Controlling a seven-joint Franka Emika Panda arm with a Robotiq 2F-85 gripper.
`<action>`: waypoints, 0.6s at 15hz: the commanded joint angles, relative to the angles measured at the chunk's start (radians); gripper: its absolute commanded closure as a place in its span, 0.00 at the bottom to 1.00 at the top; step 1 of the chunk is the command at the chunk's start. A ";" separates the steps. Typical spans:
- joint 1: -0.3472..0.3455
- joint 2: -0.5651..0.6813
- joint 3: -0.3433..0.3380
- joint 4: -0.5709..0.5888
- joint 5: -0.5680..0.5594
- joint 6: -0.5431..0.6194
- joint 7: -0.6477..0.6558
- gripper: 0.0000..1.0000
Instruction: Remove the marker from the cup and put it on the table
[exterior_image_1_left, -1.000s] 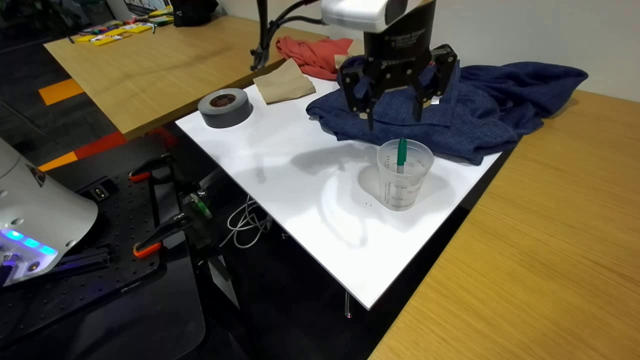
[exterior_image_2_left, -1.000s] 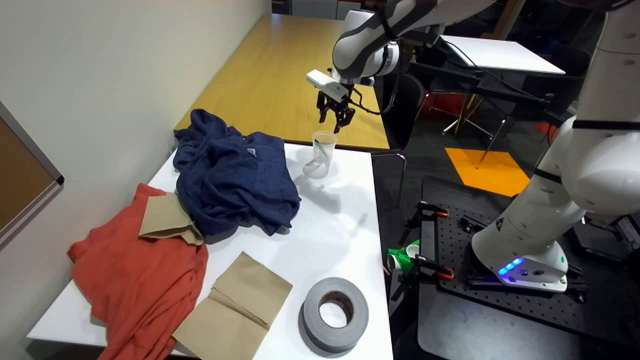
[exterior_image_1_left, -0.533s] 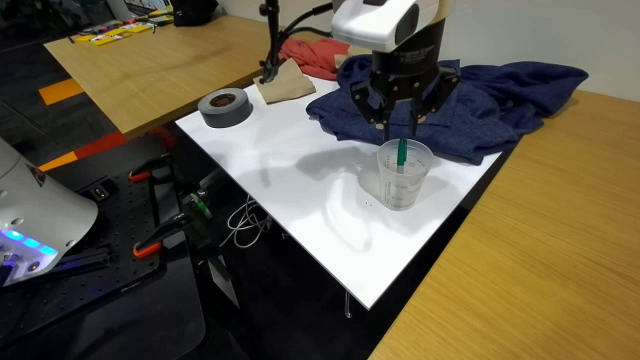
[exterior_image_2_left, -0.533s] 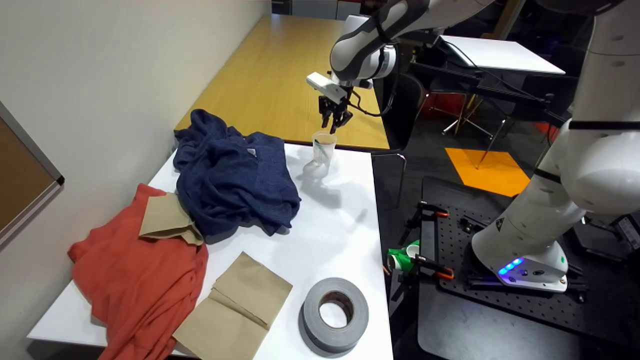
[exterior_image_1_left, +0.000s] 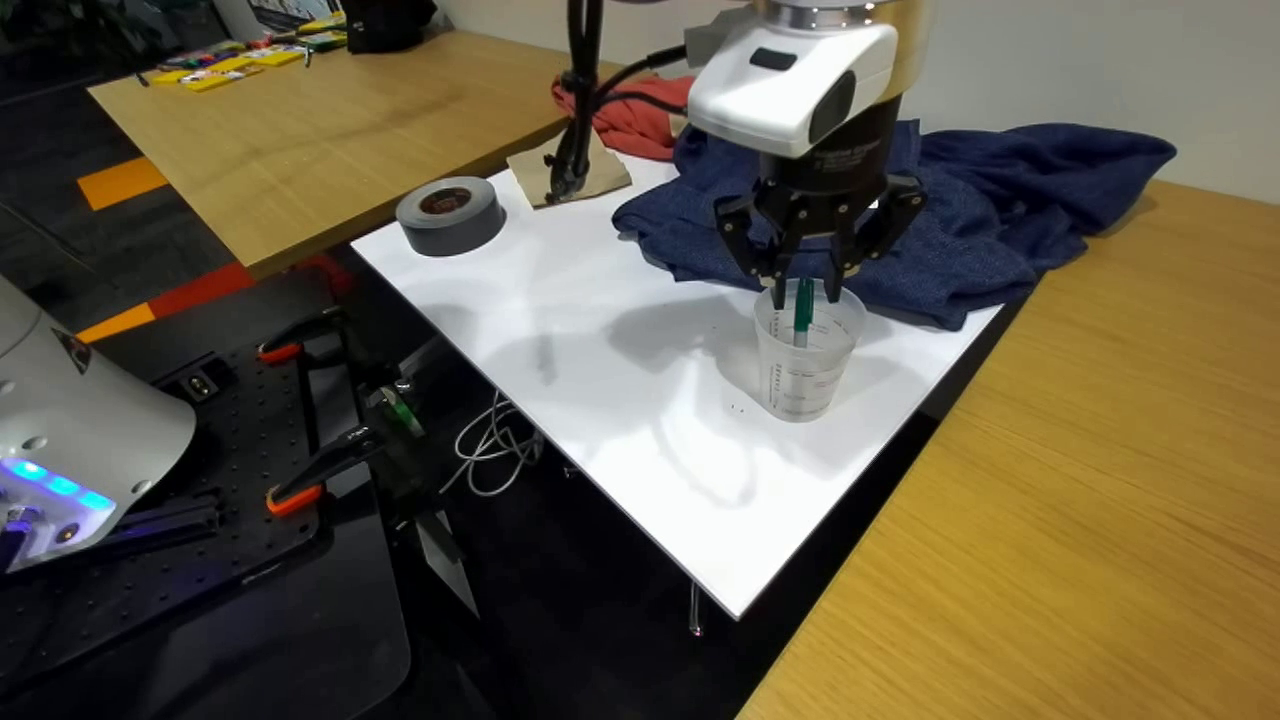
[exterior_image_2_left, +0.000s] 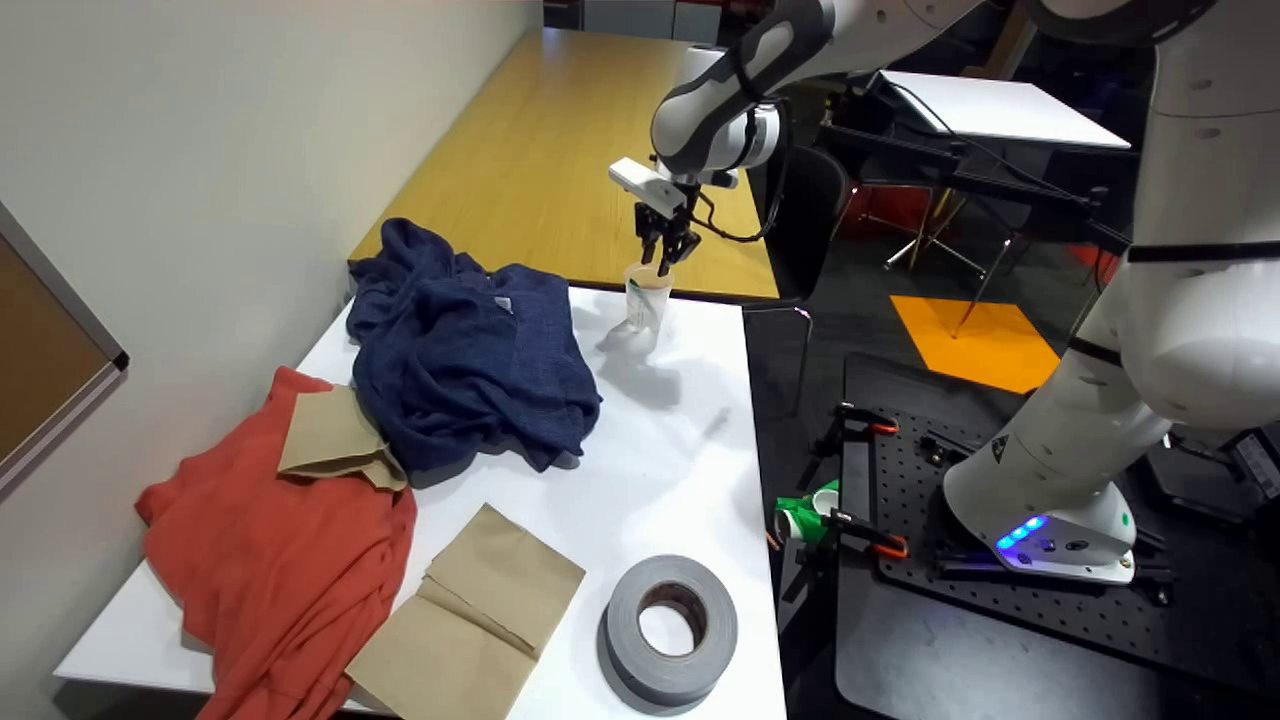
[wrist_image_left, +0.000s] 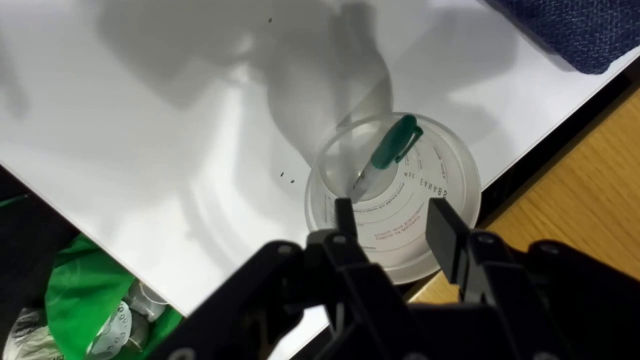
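Note:
The marker (exterior_image_1_left: 804, 305), green-capped with a pale body, leans inside the clear cup (exterior_image_1_left: 808, 385), which stands upright on the white table (exterior_image_1_left: 600, 400). In the wrist view the marker's green cap (wrist_image_left: 396, 142) rests toward the cup's far rim, its pale end lower in the cup (wrist_image_left: 400, 240). My gripper (exterior_image_1_left: 806, 296) is partly open and empty, pointing down at the cup's mouth. In the wrist view the fingertips (wrist_image_left: 392, 205) appear over the cup's opening, apart from the cap. In an exterior view the gripper (exterior_image_2_left: 656, 264) is just above the cup (exterior_image_2_left: 650, 305).
A navy cloth (exterior_image_1_left: 800, 245) lies just behind the cup. A wooden table (exterior_image_1_left: 1090, 480) borders the white table near the cup. A tape roll (exterior_image_2_left: 668, 635), brown paper (exterior_image_2_left: 500, 590) and a red cloth (exterior_image_2_left: 290, 560) lie farther along the white table.
My gripper has come down toward the cup's mouth, and its fingers have drawn closer together. The cup and marker have not moved.

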 joint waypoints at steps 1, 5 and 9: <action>-0.009 0.037 0.005 0.045 0.037 -0.004 -0.023 0.61; -0.011 0.064 0.010 0.069 0.049 -0.009 -0.025 0.61; -0.013 0.087 0.018 0.089 0.064 -0.015 -0.028 0.59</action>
